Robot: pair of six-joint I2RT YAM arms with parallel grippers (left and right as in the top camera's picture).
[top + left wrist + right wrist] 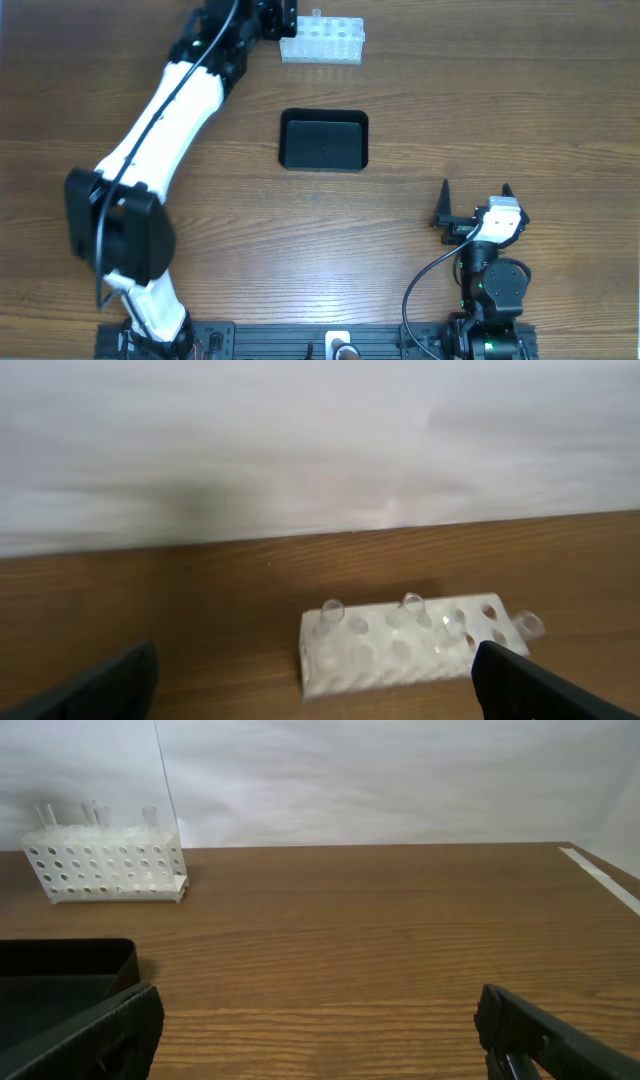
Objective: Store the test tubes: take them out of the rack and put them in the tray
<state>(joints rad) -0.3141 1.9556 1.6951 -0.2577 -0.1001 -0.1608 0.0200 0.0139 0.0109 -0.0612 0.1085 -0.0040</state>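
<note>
Approach step: left tool [315,660], fingers spread, hovers just short of rack [322,42]; test tubes [412,601] not yet in tray [324,140]. Next: descend, pinch one tube. Right tool [475,195] released too.

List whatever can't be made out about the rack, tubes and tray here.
- Tube count: in the top view the clear tubes are too small and blend into the white rack; the right wrist view has them far off.
- Rack's left end: top view, covered by the left hand.
- Tray: right wrist view, cut off by the edge and partly behind a finger of the right hand.
</note>
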